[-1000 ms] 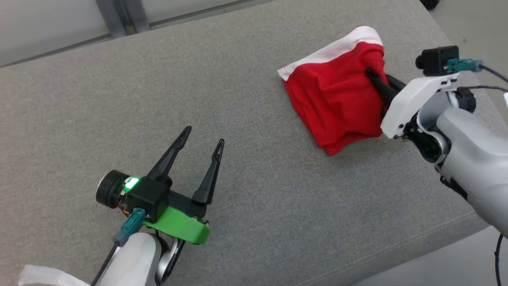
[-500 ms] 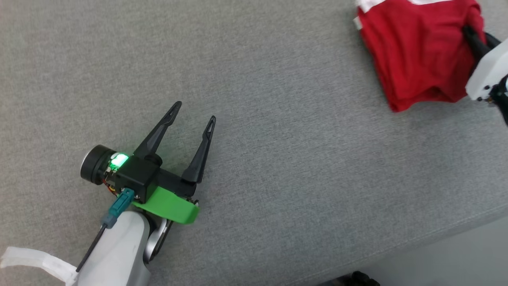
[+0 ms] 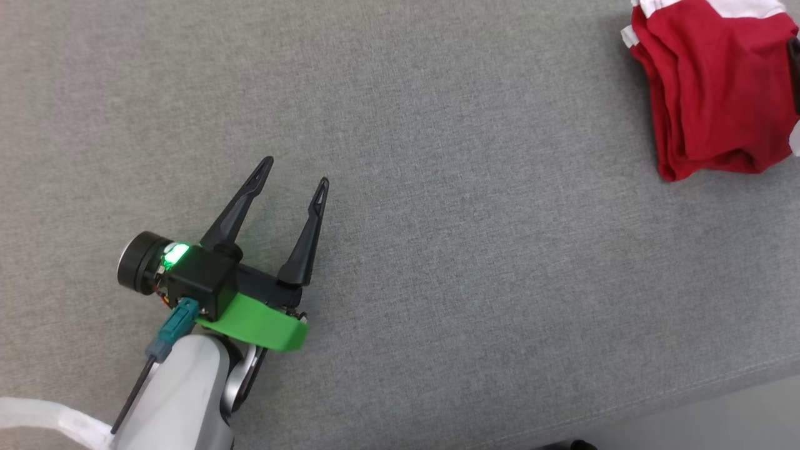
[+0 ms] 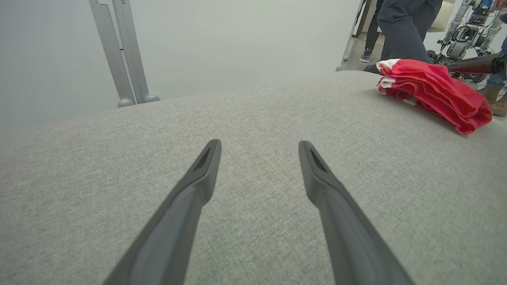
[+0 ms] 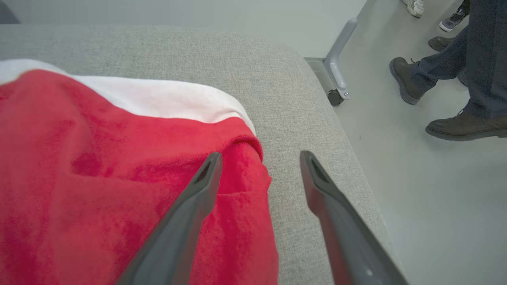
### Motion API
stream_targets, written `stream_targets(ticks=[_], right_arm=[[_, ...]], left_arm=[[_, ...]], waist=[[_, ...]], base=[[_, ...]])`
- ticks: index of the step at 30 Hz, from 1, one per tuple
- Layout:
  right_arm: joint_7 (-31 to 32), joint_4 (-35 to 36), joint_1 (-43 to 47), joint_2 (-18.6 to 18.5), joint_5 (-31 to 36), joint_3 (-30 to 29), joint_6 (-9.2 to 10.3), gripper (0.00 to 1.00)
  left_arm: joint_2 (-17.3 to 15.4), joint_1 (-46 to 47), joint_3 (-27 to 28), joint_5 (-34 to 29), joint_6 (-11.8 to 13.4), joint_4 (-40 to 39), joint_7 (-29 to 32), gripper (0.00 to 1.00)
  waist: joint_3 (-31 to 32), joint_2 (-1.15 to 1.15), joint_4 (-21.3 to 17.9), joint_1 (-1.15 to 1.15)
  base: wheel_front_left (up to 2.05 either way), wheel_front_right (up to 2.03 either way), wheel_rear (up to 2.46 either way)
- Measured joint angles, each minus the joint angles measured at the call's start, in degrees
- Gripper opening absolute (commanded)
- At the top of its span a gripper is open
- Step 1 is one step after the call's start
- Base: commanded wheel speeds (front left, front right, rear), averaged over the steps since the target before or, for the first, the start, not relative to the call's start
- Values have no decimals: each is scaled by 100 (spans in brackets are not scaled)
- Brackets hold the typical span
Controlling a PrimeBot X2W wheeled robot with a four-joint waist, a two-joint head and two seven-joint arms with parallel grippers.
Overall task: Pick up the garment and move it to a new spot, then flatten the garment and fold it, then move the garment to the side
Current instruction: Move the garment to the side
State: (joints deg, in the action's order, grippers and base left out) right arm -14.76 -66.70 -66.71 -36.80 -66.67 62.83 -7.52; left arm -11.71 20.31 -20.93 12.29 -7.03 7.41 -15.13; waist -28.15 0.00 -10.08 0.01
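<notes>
The garment (image 3: pixel 712 94), red with a white band, lies folded in a stack at the far right of the grey padded surface (image 3: pixel 437 187). From the left wrist it is a low red pile (image 4: pixel 431 93) at the upper right. My right gripper (image 5: pixel 261 155) is open at the garment's (image 5: pixel 99 170) right edge. One finger is over the red cloth, the other over bare grey fabric, and nothing is pinched between them. My left gripper (image 3: pixel 296 170) stands open and empty over bare surface, far left of the garment, and its fingers (image 4: pixel 198 190) are spread wide.
The surface's rounded right edge drops to the floor just beyond my right gripper. A person's shoes and trouser legs (image 5: pixel 463 126) stand there, near a grey frame leg with a caster (image 5: pixel 336 95). Grey posts (image 4: pixel 122 51) rise behind the surface.
My right gripper has opened and let go of the garment's edge, and the garment stays on the surface. The head camera has turned, sliding the wall and posts out of the picture at the top. The left arm has moved down and sideways.
</notes>
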Motion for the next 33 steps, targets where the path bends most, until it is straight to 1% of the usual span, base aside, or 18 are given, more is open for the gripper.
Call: stream_targets(ticks=[3, 6, 8, 11, 15, 21, 26, 33], right_arm=[[-23, 234, -18, -33, 164, -313, 0, 100], [-24, 689, 21, -127, 522, -870, 0, 100], [-29, 1065, 255, -172, 809, -1337, 0, 100], [-27, 1635, 740, -122, 1230, -1998, 0, 100], [-29, 2436, 1496, 104, 1804, -2759, 0, 100], [-30, 3401, 2676, 519, 2340, -3521, 0, 100], [-30, 3939, 3591, 831, 2676, -3922, 0, 100], [-30, 4453, 4663, 1205, 2976, -4352, 0, 100]], left_arm=[[40, -159, 134, 67, 48, -97, -1, 100], [49, -324, 339, 86, 103, -213, 0, 100], [46, -480, 506, 110, 163, -300, 0, 100], [30, -675, 745, 130, 233, -401, 0, 100], [3, -948, 1017, 191, 312, -474, 0, 100], [21, -1347, 1365, 297, 489, -466, 0, 100], [52, -1681, 1516, 338, 545, -385, -1, 100], [140, -2043, 1753, 465, 603, -134, 0, 100]], waist=[[212, 0, 39, 0], [452, 0, 91, 0], [637, 0, 135, 0], [913, 0, 204, 0], [1304, 0, 309, 0], [1878, 0, 478, 0], [2331, 0, 627, -1], [2784, 0, 818, -1]], base=[[0, 0, 0], [0, 0, 0], [0, 0, 0], [0, 0, 0], [0, 0, 0], [0, 0, 0], [0, 0, 0], [0, 0, 0]])
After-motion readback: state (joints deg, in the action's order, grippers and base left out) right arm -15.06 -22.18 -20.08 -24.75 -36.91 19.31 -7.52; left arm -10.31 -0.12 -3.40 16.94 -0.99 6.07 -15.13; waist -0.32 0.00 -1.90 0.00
